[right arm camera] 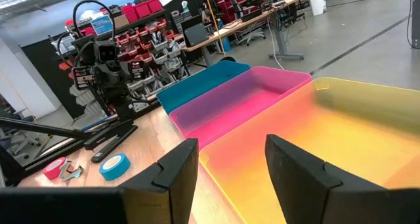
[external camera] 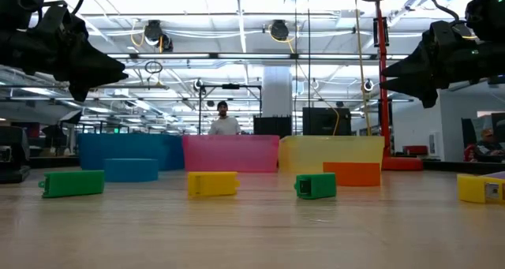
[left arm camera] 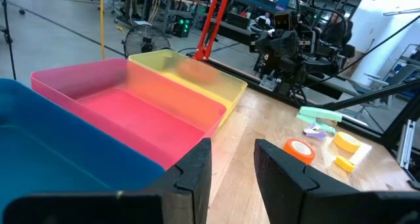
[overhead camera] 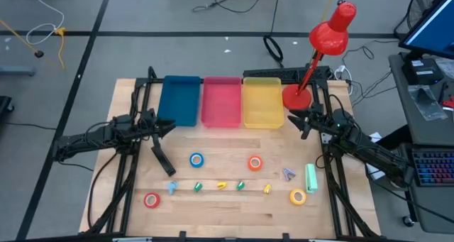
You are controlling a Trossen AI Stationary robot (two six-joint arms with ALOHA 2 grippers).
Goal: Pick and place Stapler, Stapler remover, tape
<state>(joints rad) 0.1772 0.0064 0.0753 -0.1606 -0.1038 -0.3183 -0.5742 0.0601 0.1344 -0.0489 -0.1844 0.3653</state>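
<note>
Pincers left (left arm camera: 233,168) and right (right arm camera: 230,168) both spread, empty; low view's tape rolls mostly visible behind oblong bits.

The table (overhead camera: 234,206) is pale, smooth wood; the three trays (overhead camera: 263,121) look like translucent, glossy plastic.

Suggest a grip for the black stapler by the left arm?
The long black stapler lies flat on the wooden table, angled diagonally, a blue tape roll beside it. Probably best to bring the open left claw straight down and pinch its two long sides at mid-length.
</note>
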